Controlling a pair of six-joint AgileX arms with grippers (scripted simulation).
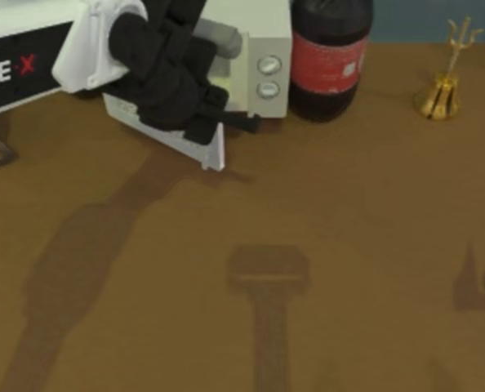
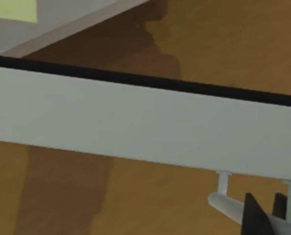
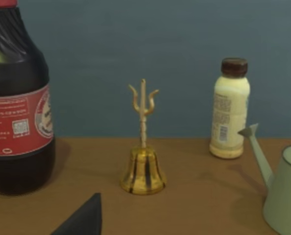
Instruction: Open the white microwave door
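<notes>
Black left claw (image 1: 226, 122) hangs over the door (image 1: 173, 135), which stands swung out from the white microwave (image 1: 255, 41) at the table's (image 1: 349, 245) back left; its fingers close on the door's handle (image 2: 226, 205).

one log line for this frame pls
task: open door | left gripper at door handle | door swung partly open | white microwave table rear | right arm parked, out of top view

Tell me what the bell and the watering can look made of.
Bell: polished brass or gold-toned metal, judging by its shiny yellow gleam and dark reflections. Watering can: matte pale green, flat sheen; painted metal or plastic, the look leaves it open.
</notes>
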